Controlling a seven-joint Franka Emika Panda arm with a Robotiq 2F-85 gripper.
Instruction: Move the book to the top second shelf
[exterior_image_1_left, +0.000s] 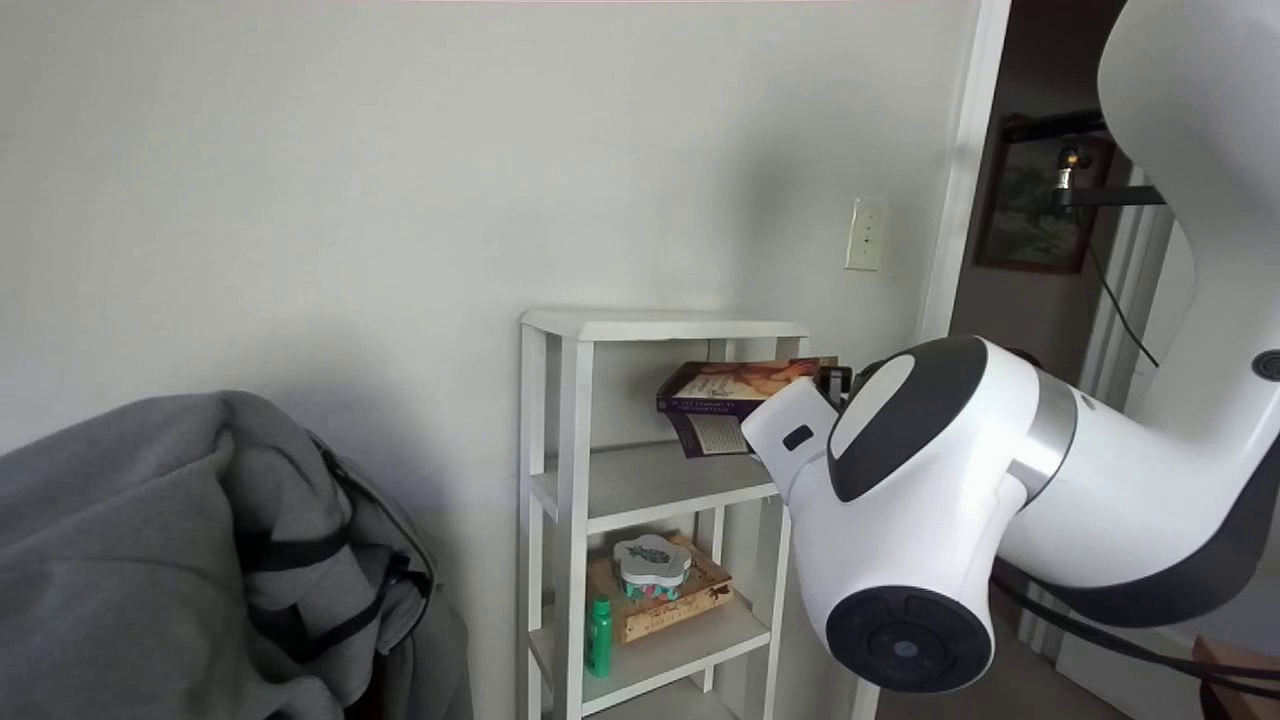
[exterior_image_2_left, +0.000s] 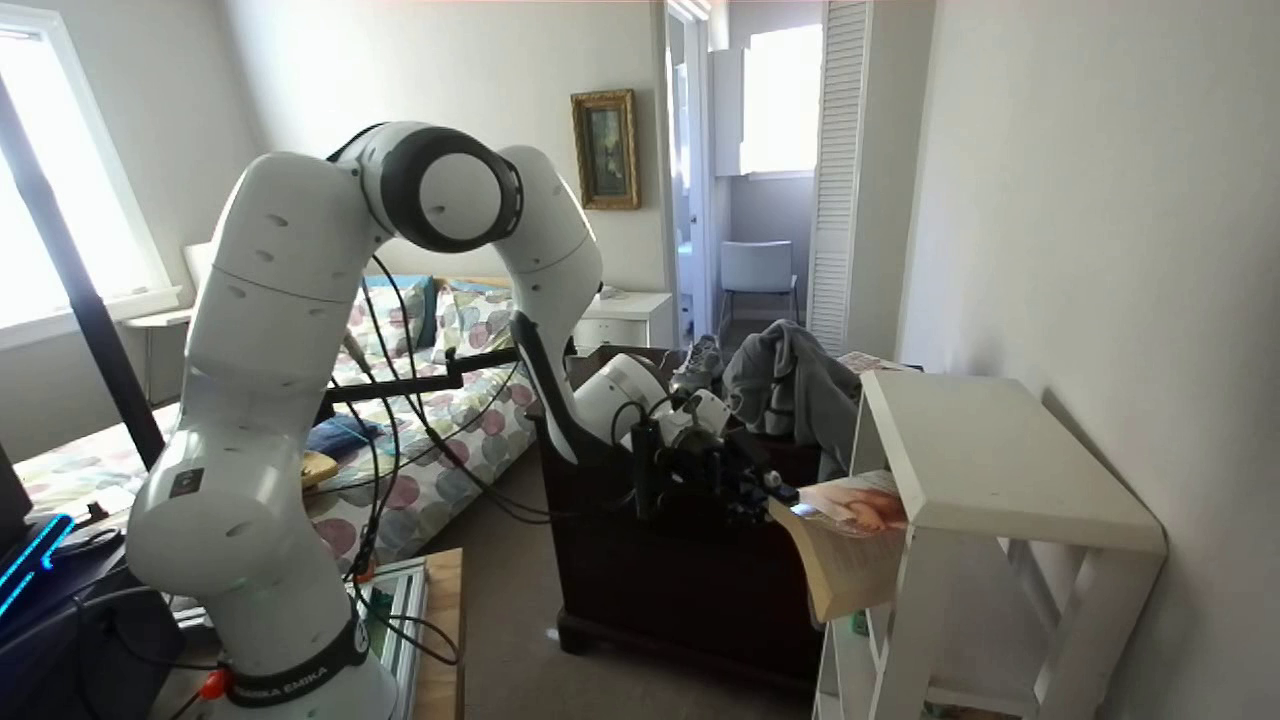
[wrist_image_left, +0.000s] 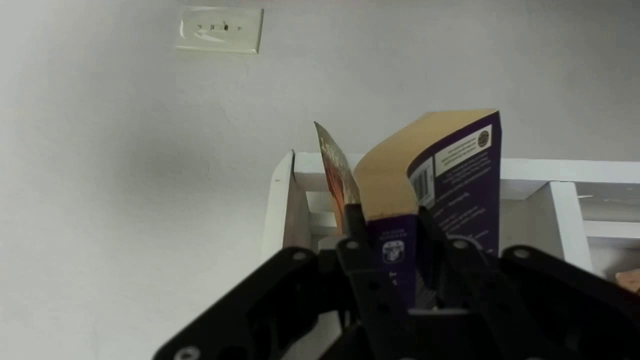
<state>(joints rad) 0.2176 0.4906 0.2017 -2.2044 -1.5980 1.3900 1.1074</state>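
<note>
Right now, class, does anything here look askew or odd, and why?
Yes: the book. Pinched at its spine by the gripper, it splays: in the wrist view, its front cover stands away from the curved pages instead of lying flat.

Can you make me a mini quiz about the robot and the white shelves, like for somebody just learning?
1. Pick one. The gripper is holding: A) a shoe, B) a book, C) a pillow.
2. True or false: both of the book's covers lie flat against its pages.
3. Fill in the blank: the green bottle stands on the board just (blank) the second shelf from the top.

Key: 1. B. 2. False; in the wrist view the front cover gapes away from the pages. 3. Below.
</note>
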